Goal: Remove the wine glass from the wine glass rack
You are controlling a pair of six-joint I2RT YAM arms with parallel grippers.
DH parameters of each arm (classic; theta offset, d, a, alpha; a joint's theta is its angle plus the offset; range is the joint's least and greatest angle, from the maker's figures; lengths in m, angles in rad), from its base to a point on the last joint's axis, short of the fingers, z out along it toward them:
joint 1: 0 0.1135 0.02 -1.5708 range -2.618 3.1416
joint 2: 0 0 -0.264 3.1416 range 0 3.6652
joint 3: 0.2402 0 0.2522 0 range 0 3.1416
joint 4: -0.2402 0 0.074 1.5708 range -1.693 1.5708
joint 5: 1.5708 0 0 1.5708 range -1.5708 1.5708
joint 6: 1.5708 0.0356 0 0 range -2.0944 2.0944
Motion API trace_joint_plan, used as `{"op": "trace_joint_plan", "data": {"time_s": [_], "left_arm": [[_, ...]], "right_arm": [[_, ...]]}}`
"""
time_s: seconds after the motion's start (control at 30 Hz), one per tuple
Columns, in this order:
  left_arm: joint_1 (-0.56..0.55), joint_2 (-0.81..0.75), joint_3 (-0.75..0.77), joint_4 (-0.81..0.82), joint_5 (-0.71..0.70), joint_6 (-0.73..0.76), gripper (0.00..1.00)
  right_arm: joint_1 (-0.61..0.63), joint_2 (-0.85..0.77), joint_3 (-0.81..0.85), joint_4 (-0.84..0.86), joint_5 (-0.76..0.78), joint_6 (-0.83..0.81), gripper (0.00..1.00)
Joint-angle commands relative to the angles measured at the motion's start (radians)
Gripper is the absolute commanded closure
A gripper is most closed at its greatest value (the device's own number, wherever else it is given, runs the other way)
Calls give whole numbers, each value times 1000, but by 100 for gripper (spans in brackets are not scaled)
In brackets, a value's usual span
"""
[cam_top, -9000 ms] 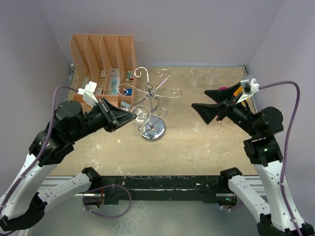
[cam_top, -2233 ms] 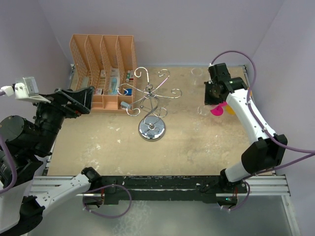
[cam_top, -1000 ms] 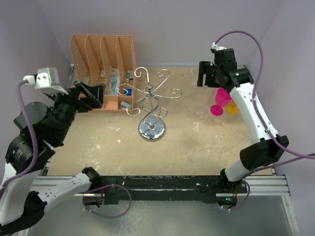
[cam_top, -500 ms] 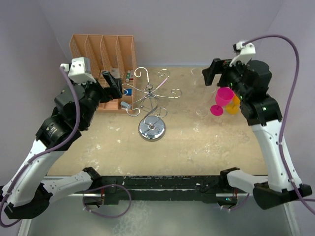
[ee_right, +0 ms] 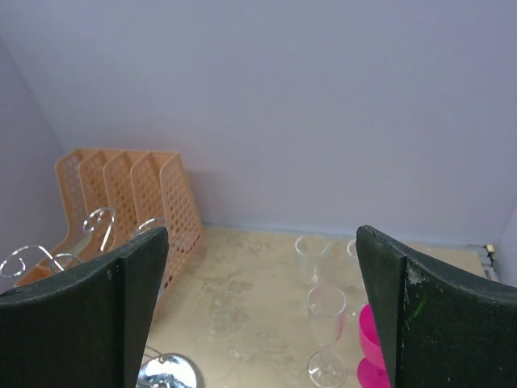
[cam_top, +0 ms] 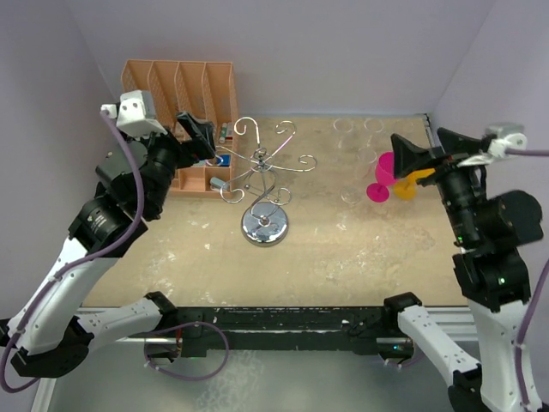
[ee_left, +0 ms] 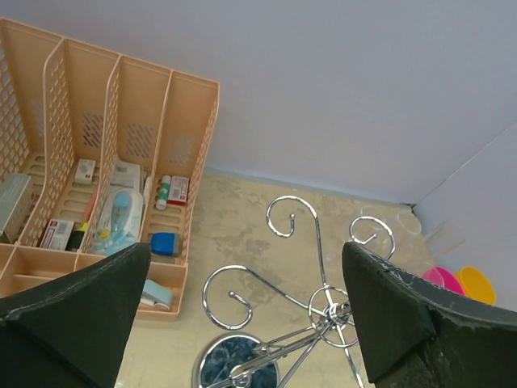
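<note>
Jaws wide on left gripper [ee_left: 246, 263] and right gripper [ee_right: 260, 242], orange organizer [ee_left: 196, 121] holding small boxes [ee_left: 61, 233].

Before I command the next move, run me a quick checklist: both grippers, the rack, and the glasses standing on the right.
1. The left gripper is open and holds nothing: ok.
2. The right gripper is open and holds nothing: ok.
3. The wine glass rack stands upright on its round base: ok.
4. Rack curls free of glasses: none shows in the top or left wrist view: ok.
5. The clear glass and the pink glass stand upright on the table: ok.
6. The left gripper hovers above the rack and the orange organizer, touching neither: ok.
</note>
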Motion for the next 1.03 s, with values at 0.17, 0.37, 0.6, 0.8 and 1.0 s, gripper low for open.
{"op": "trace_joint_plan", "data": {"time_s": [0.17, 0.37, 0.6, 0.8, 1.0], "left_arm": [[4, -88, 116, 16, -38, 11, 1], [4, -134, 127, -6, -48, 20, 1], [4, -143, 101, 24, -30, 4, 1], [4, -143, 91, 21, -40, 5, 1], [4, -119, 118, 3, -31, 15, 1]], "right_arm": [[0, -100, 197, -46, 134, -21, 0], [0, -128, 253, -94, 169, -23, 0], [0, -100, 283, -118, 217, 0, 0], [0, -89, 293, -124, 217, 11, 0], [0, -115, 274, -90, 242, -17, 0]]}}
